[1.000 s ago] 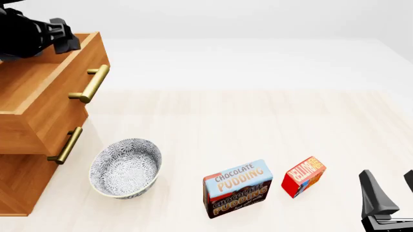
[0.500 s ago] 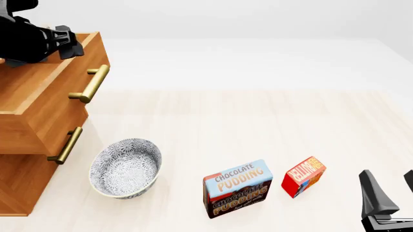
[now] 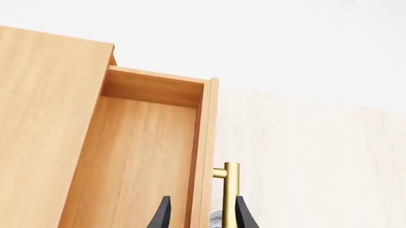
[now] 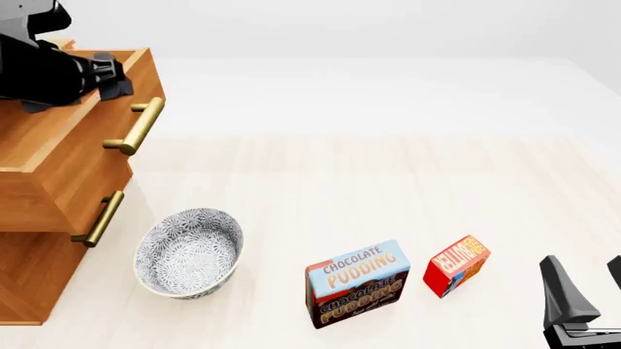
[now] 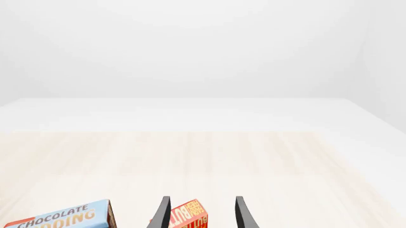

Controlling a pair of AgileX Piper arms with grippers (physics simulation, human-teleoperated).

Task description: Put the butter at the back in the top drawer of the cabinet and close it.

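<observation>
We log the butter (image 4: 456, 266) just right of the pudding box (image 4: 357, 283), left of the right gripper (image 4: 587, 291), fingers apart, holding nothing.

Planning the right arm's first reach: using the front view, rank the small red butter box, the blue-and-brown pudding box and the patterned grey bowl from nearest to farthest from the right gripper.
1. Small red butter box, just left of the right gripper.
2. Blue-and-brown pudding box, further left.
3. Patterned grey bowl, far left, beside the wooden cabinet.
</observation>
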